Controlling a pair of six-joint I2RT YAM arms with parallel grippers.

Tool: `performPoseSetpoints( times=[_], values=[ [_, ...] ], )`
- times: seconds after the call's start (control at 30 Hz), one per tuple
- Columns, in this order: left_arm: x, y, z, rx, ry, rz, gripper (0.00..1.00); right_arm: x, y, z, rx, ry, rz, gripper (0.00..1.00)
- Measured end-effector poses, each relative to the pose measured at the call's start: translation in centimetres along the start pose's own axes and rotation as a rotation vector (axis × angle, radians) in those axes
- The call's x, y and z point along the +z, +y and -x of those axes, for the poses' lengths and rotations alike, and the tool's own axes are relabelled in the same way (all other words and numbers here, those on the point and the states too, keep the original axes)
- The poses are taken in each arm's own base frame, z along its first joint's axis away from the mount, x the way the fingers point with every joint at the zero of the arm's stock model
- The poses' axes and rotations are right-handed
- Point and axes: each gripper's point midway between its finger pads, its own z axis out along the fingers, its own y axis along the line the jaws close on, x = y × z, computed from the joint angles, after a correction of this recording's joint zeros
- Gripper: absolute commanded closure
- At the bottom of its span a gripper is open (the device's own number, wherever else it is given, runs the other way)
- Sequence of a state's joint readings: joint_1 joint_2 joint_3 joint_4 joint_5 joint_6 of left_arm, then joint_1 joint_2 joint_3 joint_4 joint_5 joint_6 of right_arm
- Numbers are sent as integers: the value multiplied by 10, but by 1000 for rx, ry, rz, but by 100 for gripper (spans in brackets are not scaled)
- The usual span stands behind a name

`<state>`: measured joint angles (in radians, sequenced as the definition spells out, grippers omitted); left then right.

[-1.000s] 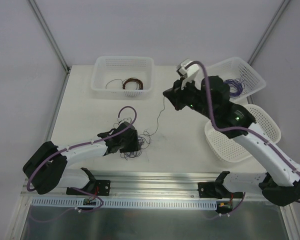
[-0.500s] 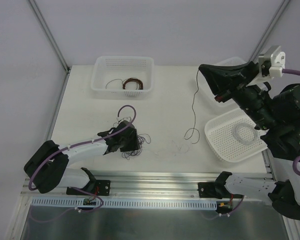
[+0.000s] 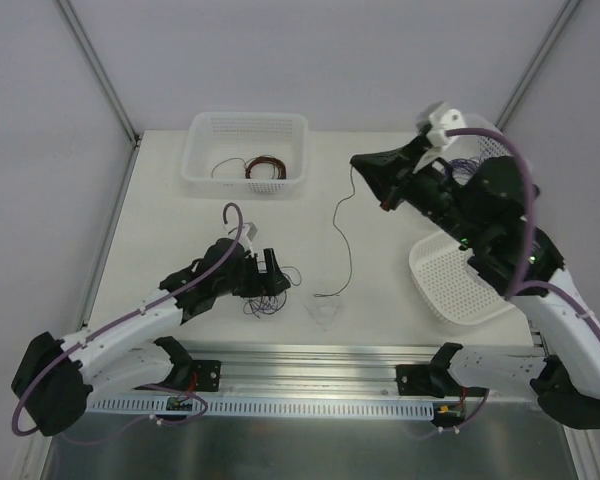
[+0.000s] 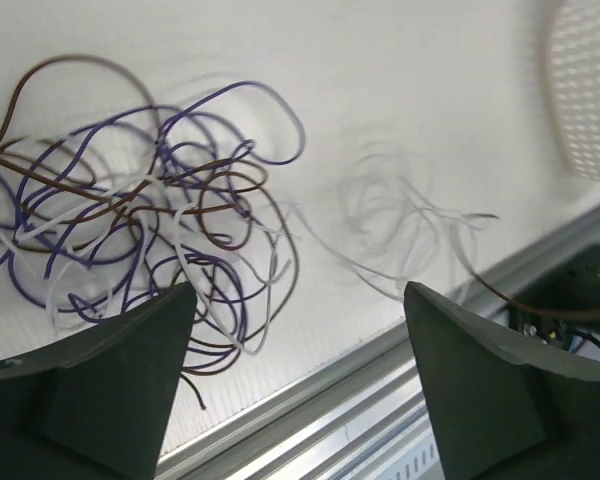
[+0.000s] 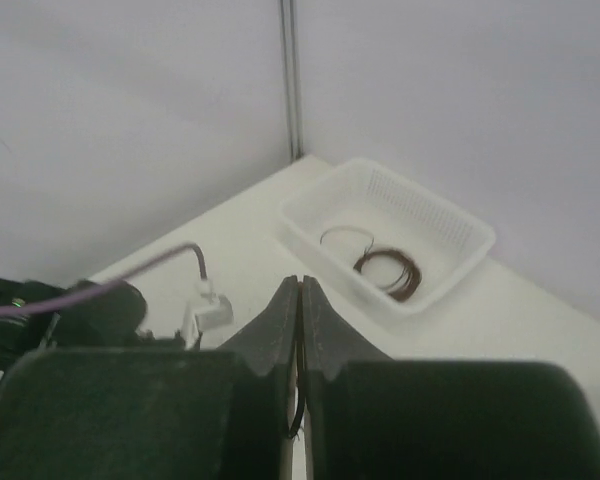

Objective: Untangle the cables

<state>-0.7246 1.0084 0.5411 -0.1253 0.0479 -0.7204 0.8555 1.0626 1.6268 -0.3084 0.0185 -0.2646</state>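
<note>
The cables [image 3: 268,298] are a small clump of dark brown, purple and whitish thin wires on the table near its front edge. In the left wrist view the clump [image 4: 150,210] lies up and left of my open, empty left gripper [image 4: 298,295]. From above, my left gripper [image 3: 270,266] hovers just over the clump. My right gripper [image 3: 360,168] is raised at centre-right and shut on one dark wire [image 3: 336,212], which hangs down to the table. In the right wrist view the wire [image 5: 298,410] is pinched between the shut fingers [image 5: 300,285].
A back-left white basket [image 3: 195,150] holds a red-brown coil [image 3: 265,167]; it also shows in the right wrist view [image 5: 450,225]. Two white baskets stand at right [image 3: 505,145] [image 3: 430,285], the far one with a purple coil [image 3: 470,175]. Faint whitish wires [image 3: 325,312] lie near the metal front rail [image 3: 310,355].
My right arm swung back left from the right side, carrying the dark wire, whose lower end slid left. My left gripper lifted off the clump and shifted slightly right.
</note>
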Motion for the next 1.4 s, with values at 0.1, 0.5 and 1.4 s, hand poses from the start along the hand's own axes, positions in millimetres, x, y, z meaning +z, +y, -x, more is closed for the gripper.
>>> performPoseSetpoints(
  times=[0.1, 0.5, 1.4],
  values=[
    [-26, -25, 13, 75, -63, -134, 3, 21, 3, -63, 43, 156, 2, 99],
    [-51, -69, 17, 364, -102, -370, 1, 44, 25, -116, 265, 282, 43, 99],
    [32, -138, -12, 727, -126, -487, 100, 26, 27, -96, 357, 188, 36, 99]
  ],
)
